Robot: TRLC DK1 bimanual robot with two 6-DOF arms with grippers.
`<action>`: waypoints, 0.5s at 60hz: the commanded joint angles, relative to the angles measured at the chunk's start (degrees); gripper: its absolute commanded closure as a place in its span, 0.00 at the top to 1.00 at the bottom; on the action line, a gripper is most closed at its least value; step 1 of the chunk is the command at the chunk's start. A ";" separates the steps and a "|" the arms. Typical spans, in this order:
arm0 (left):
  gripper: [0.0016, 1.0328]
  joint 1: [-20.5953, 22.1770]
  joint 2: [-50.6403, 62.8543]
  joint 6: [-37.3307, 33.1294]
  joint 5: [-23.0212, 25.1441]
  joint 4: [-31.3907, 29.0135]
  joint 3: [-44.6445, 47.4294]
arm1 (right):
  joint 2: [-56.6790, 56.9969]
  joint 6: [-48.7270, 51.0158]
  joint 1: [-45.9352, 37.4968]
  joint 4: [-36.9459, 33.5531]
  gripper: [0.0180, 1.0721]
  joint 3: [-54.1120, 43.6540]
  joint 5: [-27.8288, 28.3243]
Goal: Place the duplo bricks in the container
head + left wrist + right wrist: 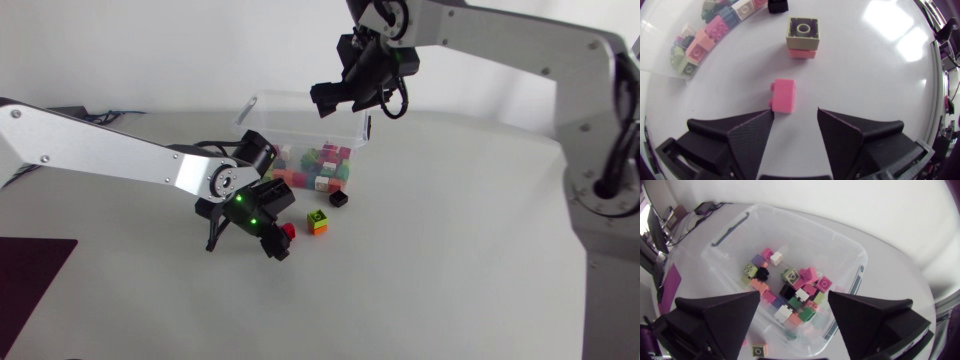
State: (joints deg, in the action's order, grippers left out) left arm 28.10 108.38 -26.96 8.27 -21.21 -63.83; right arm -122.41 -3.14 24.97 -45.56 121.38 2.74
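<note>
Most bricks binned, a few out on the worktop [450, 250].
Head: left tool [255, 242] low by the pink brick [289, 231]; right tool [345, 98] over the container [290, 120]. Left wrist: fingers apart, pink brick at one fingertip; green-on-orange pair [802, 37] and black brick [778, 5] farther off. Right wrist: fingers apart above the binned bricks [790, 295].

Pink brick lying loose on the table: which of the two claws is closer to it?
Left. The left gripper is open right at the pink brick, which lies just ahead of its fingertips. The right gripper hangs above the container, far off.
</note>
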 commanded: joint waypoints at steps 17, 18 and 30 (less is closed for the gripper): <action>0.60 0.20 5.09 0.59 0.08 4.69 -2.26 | 21.78 4.81 2.01 6.45 0.96 -26.64 0.42; 0.60 0.20 5.18 0.51 0.08 4.78 -2.26 | 22.57 5.25 2.10 6.71 0.96 -28.04 0.51; 0.45 -0.59 5.88 -0.90 0.08 6.89 -2.61 | 30.48 8.23 2.63 12.07 0.96 -42.02 1.74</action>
State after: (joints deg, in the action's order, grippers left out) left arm 27.97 112.57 -27.03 8.29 -15.00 -64.99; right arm -94.74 3.31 27.07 -35.07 84.14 3.99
